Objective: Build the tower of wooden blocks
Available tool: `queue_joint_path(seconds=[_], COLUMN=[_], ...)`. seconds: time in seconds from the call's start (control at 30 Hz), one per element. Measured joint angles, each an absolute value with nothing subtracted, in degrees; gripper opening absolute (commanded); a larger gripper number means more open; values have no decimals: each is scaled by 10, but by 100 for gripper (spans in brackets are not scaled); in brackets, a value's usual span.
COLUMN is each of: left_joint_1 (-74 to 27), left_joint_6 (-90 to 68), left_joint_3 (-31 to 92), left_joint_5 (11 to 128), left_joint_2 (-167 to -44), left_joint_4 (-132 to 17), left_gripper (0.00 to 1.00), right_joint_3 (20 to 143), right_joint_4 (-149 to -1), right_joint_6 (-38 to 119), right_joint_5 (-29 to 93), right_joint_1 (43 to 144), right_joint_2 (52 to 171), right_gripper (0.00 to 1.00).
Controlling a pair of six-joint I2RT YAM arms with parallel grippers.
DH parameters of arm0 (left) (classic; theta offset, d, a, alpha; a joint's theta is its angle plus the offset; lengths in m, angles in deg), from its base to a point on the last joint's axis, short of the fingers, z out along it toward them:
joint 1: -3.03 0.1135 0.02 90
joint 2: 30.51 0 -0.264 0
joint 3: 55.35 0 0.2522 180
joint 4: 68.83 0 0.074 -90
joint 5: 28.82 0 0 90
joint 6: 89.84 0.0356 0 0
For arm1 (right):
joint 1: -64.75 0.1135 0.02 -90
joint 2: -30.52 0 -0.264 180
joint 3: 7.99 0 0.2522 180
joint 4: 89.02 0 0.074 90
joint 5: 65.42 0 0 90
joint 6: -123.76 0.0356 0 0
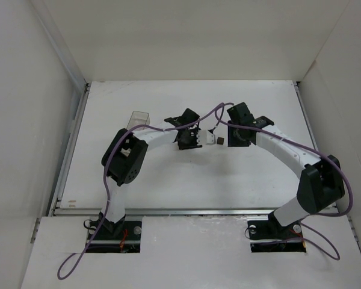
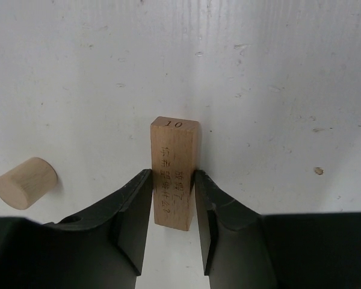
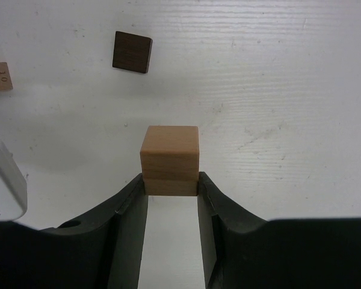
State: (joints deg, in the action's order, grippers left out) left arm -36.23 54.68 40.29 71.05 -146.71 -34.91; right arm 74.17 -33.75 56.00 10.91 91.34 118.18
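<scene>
A pale tan oblong block (image 2: 174, 171), marked 10 on its far end, lies between the fingers of my left gripper (image 2: 172, 177). Both fingertips press its sides, so the gripper is shut on it. My right gripper (image 3: 171, 180) is shut on a tan cube-shaped block (image 3: 169, 158) with a seam across its near face, pinched at its lower part. A small dark brown cube (image 3: 132, 52) rests on the table beyond and to the left of it. In the top view that cube (image 1: 218, 141) sits between the left gripper (image 1: 195, 139) and the right gripper (image 1: 231, 141).
A short pale wooden cylinder (image 2: 25, 182) stands on its end left of the left fingers. A clear plastic box (image 1: 139, 119) stands behind the left arm. White walls enclose the table (image 1: 168, 180) on three sides, and purple cables trail over both arms.
</scene>
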Motion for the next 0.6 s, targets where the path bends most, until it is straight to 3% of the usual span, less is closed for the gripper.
queue_joint_path(seconds=[0.17,0.37,0.4,0.47,0.6], left_joint_1=[-363,-364,-364,-364,-365], left_joint_6=[557,560,556,549,501], left_joint_3=[403,403,403,404,416], left_joint_5=[718,713,710,697,683], left_joint_2=[-1467,-1467,-1467,-1467,-1464], left_joint_4=[-347,-351,-353,-364,-368], left_gripper=[30,40,49,100,100], right_joint_3=[733,732,732,732,732], right_joint_4=[-343,-343,-344,-347,-355], right_joint_6=[560,560,560,560,558], right_joint_5=[111,113,114,116,122], right_joint_1=[913,913,913,913,913], right_joint_2=[1178,1174,1174,1174,1173], right_gripper=[0,2,2,3,3])
